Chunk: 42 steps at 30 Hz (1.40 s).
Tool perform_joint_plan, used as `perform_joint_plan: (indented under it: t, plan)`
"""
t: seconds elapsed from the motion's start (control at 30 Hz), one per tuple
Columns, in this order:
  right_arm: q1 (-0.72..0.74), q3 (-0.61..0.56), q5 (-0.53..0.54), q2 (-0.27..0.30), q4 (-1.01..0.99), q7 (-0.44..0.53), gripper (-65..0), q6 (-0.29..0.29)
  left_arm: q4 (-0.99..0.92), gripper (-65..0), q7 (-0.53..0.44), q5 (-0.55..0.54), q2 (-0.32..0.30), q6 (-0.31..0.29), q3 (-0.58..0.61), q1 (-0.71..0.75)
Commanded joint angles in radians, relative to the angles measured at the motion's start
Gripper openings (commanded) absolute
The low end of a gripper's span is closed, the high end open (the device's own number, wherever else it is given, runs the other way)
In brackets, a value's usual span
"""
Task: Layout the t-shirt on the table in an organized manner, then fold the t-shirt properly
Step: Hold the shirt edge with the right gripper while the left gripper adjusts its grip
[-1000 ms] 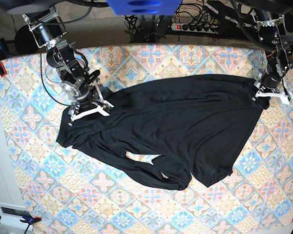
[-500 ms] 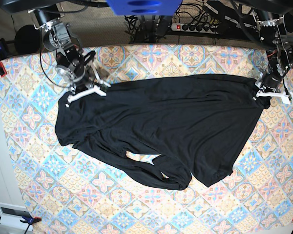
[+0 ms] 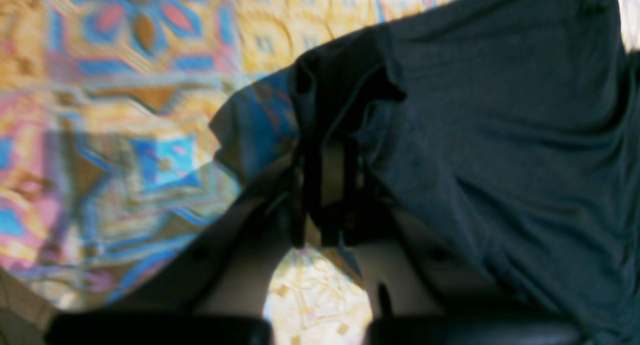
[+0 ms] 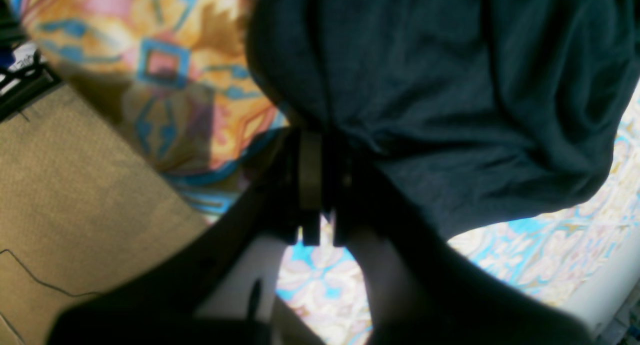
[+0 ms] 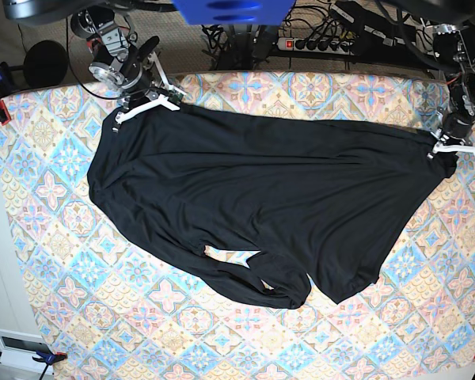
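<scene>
Black jointed arms, white gripper fingers, looping black cables

Table with pastel diamond-tile cloth in blue, pink and cream fills the base view. Black t-shirt lies directly on it, spread from about 10 o'clock across to 3 o'clock, body sagging toward 6 o'clock with a bunched fold near the lower middle. Bare cloth shows along the 6 to 9 o'clock side.

The t-shirt is soft, matt black knit cloth; under it, the table wears smooth, printed pastel cloth.
</scene>
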Motion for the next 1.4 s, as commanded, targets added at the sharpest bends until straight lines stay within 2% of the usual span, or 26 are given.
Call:
perform_joint_plan:
  t: [0.0,0.1,0.23,0.33,0.7,1.03,1.2,1.37]
  plan:
    - [0.003,0.008,-0.004,0.010,0.020,0.006,-65.0,-0.006,0.019,-65.0,-0.016,0.001,-0.022,-0.003,-0.016,-0.005]
    - [0.000,0.057,-0.004,0.004,0.021,0.006,-65.0,-0.008,0.017,-65.0,-0.021,0.004,-0.024,-0.003,-0.019,-0.010]
    - [-0.036,0.170,-0.004,-0.022,0.028,0.006,-65.0,-0.006,0.013,-65.0,-0.021,0.001,-0.018,-0.003,-0.093,-0.036]
    - [-0.041,0.209,-0.004,-0.022,0.028,0.006,-65.0,-0.005,0.008,-65.0,-0.018,0.000,-0.016,-0.003,-0.125,-0.059]
    - [-0.001,0.204,-0.004,-0.022,0.025,0.000,-65.0,-0.005,-0.079,-65.0,-0.015,-0.002,-0.012,-0.003,-0.125,-0.179]
    - [0.112,0.204,-0.002,-0.022,-0.014,-0.003,-65.0,-0.005,-0.079,-65.0,-0.013,0.017,0.091,-0.001,-0.119,-0.275]
    - [0.120,0.212,-0.002,-0.022,-0.040,-0.003,-65.0,-0.005,-0.079,-65.0,-0.013,0.064,0.105,-0.001,-0.116,-0.283]
    - [0.122,0.213,-0.005,-0.022,-0.048,-0.003,-65.0,-0.005,-0.082,-64.9,-0.013,0.098,0.104,0.002,-0.027,-0.295]
